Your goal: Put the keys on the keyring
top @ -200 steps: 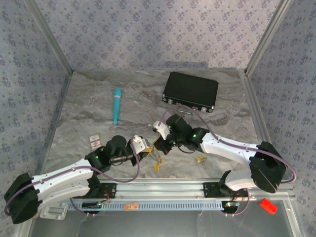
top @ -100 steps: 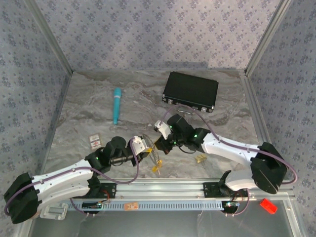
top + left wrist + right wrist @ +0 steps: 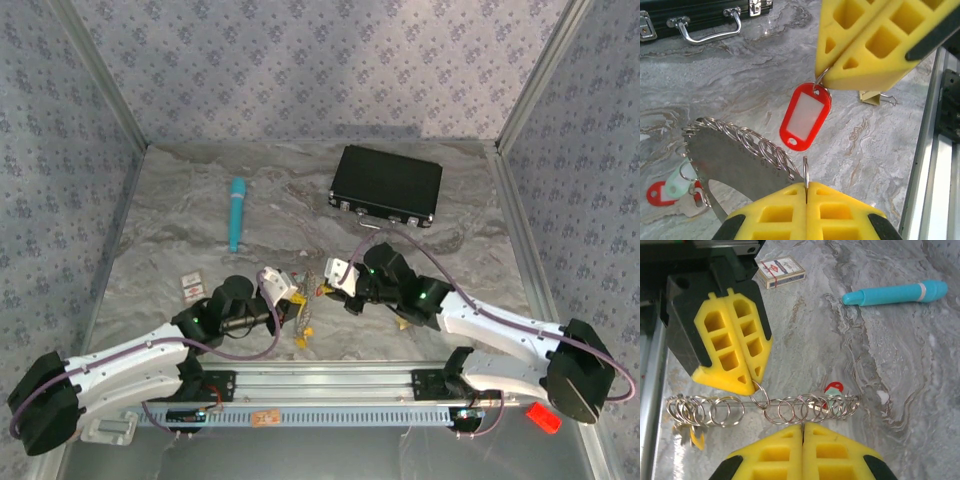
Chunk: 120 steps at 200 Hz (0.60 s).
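Top view: both arms reach inward and meet at the near middle of the counter [image 3: 180, 230]. The left pincer [image 3: 296, 303] and right pincer [image 3: 326, 287] sit tip to tip, almost touching. A small cluster of keys [image 3: 304, 328] hangs just under them, a yellow tag lowest. A teal tube [image 3: 237, 213] lies to the far left and a black case [image 3: 387, 185] far back on the right. A small card box [image 3: 190, 288] sits beside the left arm.

Left wrist view: the left pincer [image 3: 806, 187] is closed, its yellow pads pressed together on a thin wire of the keyring [image 3: 806, 171]. A row of small split rings [image 3: 752, 145] fans off to the left over a blurred grey metal piece. Opposite, the right pincer [image 3: 824, 76] is closed on the little ring of a red-tagged key [image 3: 806, 116], which dangles free above the counter. Two more tagged keys, red [image 3: 657, 193] and pale [image 3: 677, 183], show at lower left. A binder clip [image 3: 875, 97] lies near the rail.

Right wrist view: the right pincer [image 3: 802, 429] is closed on its key's little ring, clear of the ring row. The keyring wire [image 3: 747, 401] runs level across, strung with split rings. The left pincer [image 3: 756, 384] pinches in from above, closed. A red tag [image 3: 833, 388] shows behind the rings and a yellow tag [image 3: 698, 440] hangs at the left end.
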Each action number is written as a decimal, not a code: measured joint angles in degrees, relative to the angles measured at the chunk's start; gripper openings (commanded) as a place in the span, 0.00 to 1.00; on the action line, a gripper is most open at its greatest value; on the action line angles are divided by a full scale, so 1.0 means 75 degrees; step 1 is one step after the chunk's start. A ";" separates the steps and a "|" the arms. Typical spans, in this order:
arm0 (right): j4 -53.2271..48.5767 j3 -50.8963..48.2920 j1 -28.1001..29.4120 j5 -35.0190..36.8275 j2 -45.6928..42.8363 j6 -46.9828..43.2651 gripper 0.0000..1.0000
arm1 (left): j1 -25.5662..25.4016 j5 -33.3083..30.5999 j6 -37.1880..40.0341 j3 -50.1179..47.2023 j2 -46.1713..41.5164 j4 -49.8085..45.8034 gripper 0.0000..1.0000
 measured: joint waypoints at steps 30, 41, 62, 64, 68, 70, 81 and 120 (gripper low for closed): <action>0.0070 0.0000 0.0099 -0.0012 0.0111 -0.0650 0.00 | 0.0117 0.0210 -0.0440 0.0000 0.0006 0.0003 0.00; 0.0099 0.0000 0.0157 -0.0029 0.0111 -0.0816 0.00 | 0.0163 0.0289 -0.0583 0.0000 0.0015 0.0009 0.00; 0.0189 0.0000 0.0312 -0.0029 0.0117 -0.1099 0.00 | 0.0207 0.0449 -0.0825 0.0000 0.0096 0.0143 0.00; 0.0195 0.0000 0.0321 -0.0029 0.0119 -0.1116 0.00 | 0.0207 0.0463 -0.0842 0.0000 0.0111 0.0154 0.00; 0.0216 0.0000 0.0353 -0.0029 0.0122 -0.1169 0.00 | 0.0210 0.0490 -0.0866 0.0000 0.0125 0.0181 0.00; 0.0219 0.0000 0.0364 -0.0029 0.0125 -0.1186 0.00 | 0.0210 0.0501 -0.0889 0.0000 0.0140 0.0195 0.00; 0.0265 0.0000 0.0431 -0.0017 0.0154 -0.1291 0.00 | 0.0213 0.0574 -0.0979 0.0006 0.0195 0.0233 0.00; 0.0341 0.0000 0.0577 0.0254 0.0259 -0.1504 0.00 | 0.0213 0.0685 -0.1119 0.0006 0.0221 0.0326 0.00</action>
